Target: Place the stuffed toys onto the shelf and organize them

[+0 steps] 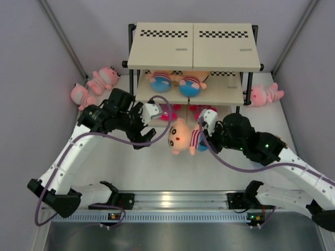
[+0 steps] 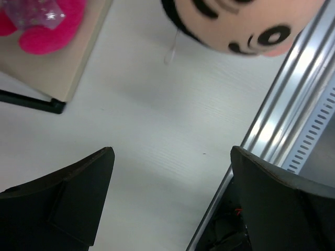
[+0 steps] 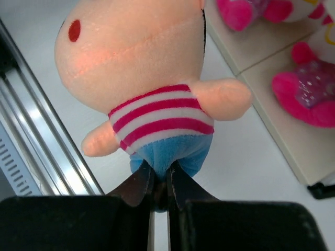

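Note:
My right gripper (image 1: 203,137) is shut on the blue bottom of a peach-faced doll (image 1: 183,137) in a red-striped shirt, held above the table in front of the shelf (image 1: 194,46); in the right wrist view the doll (image 3: 152,89) hangs off my gripper (image 3: 159,180). My left gripper (image 1: 148,132) is open and empty, just left of the doll's head (image 2: 246,21). Two more dolls (image 1: 178,82) lie on the middle board. Magenta toys (image 1: 168,112) sit on the bottom board and show in the wrist views (image 2: 42,23) (image 3: 309,94). Pink striped animals lie left (image 1: 93,86) and right (image 1: 266,95) of the shelf.
A metal rail (image 1: 172,198) runs along the table's near edge between the arm bases. Grey walls close in both sides. The shelf's bottom board corner (image 2: 55,102) sits near my left gripper.

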